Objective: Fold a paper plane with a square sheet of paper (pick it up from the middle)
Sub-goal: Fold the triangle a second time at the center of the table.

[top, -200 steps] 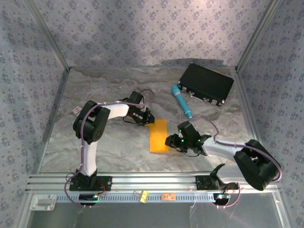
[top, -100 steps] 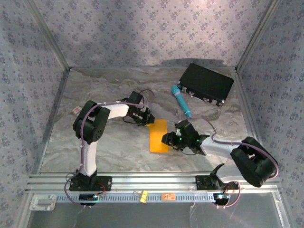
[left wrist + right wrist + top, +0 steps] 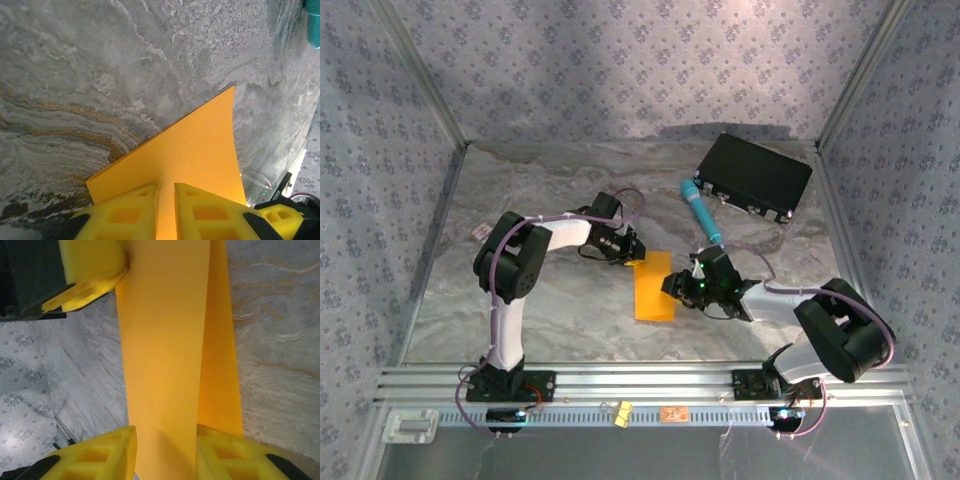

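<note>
Top external: the square sheet of paper [image 3: 653, 290], folded to a narrow strip, lies mid-table. The left gripper [image 3: 634, 252] pins its far end, likely as an anchor. The right gripper [image 3: 676, 288] is at its right edge. Versus a second ago, the right arm has swung in to the strip; the left is unchanged.

Left wrist: fingers [image 3: 210, 212] nearly together, clamped on the paper's end, with a teal cylinder [image 3: 314, 22] at the corner.

Right wrist: the jaws stand part-way apart astride the two-layer strip, probably to press the crease. Can't tell if they grip it.
</note>
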Available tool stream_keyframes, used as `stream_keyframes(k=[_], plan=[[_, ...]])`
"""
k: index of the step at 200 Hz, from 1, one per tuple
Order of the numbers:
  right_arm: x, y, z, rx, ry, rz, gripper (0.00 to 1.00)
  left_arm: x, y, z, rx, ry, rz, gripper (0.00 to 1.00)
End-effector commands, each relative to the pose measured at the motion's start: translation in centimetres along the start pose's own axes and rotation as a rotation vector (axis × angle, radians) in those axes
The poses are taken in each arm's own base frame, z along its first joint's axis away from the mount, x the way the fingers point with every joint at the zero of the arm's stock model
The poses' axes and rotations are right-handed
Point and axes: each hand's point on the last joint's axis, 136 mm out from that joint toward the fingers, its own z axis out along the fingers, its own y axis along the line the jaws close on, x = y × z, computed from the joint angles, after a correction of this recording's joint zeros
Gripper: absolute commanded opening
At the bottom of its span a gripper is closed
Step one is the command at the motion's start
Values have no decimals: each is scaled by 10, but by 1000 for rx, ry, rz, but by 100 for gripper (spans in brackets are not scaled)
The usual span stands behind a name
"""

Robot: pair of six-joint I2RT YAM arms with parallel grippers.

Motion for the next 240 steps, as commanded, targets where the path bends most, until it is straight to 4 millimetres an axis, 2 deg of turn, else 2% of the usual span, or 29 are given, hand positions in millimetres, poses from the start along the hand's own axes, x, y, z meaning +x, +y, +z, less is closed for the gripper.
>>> stream_keyframes(k=[1,96,124,137,151,176,240], plan=[[-5,11,1,-37,14,-18,30,5,2,0,-2,12,-16,17],[-5,2,10,-23,33,-13,19,2,-5,-2,23,-11,-17,19],[-8,-3,10,4,19,-7,11,-5,-31,-11,69,-39,28,28],[-11,-8,9,29,1,1,6,-9,-42,-19,68,-58,57,36],[-14,-10,9,52,-18,2,5,-12,-54,-28,67,-84,87,47],[-25,-11,5,60,-78,4,5,-11,-63,-46,27,-139,140,57],[-40,-17,-4,77,-123,25,5,6,-61,-75,-29,-232,199,60]])
